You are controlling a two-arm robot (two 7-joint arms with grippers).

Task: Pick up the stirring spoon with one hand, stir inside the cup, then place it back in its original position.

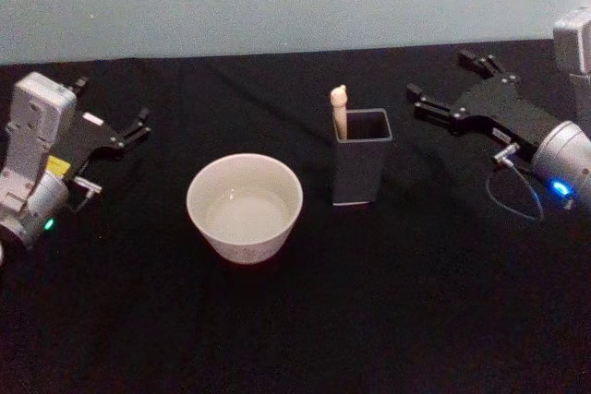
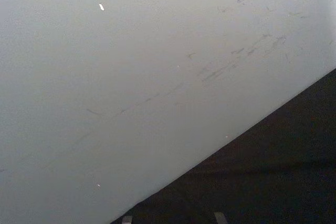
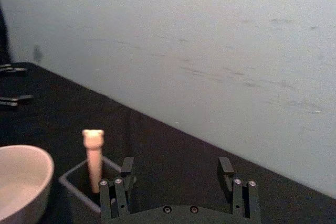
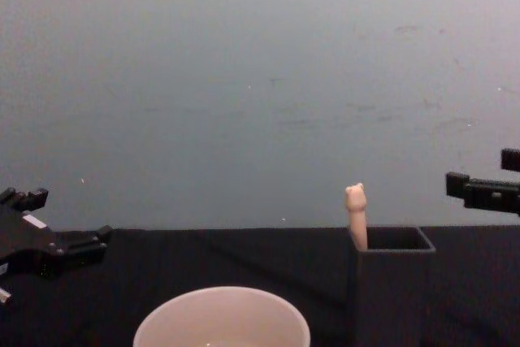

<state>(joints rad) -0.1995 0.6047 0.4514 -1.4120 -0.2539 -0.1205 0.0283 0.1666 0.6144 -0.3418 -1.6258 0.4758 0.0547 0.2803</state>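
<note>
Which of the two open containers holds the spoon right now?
The dark grey square holder, right of the pale round cup; the beige-handled spoon stands in it.

Black table cloth (image 1: 295, 339); scuffed pale grey wall (image 4: 260, 79).

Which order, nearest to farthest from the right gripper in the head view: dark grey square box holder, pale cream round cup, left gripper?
From the right gripper:
1. Dark grey square box holder, just to its left.
2. Pale cream round cup, farther left and nearer the robot.
3. Left gripper, at the far left.
</note>
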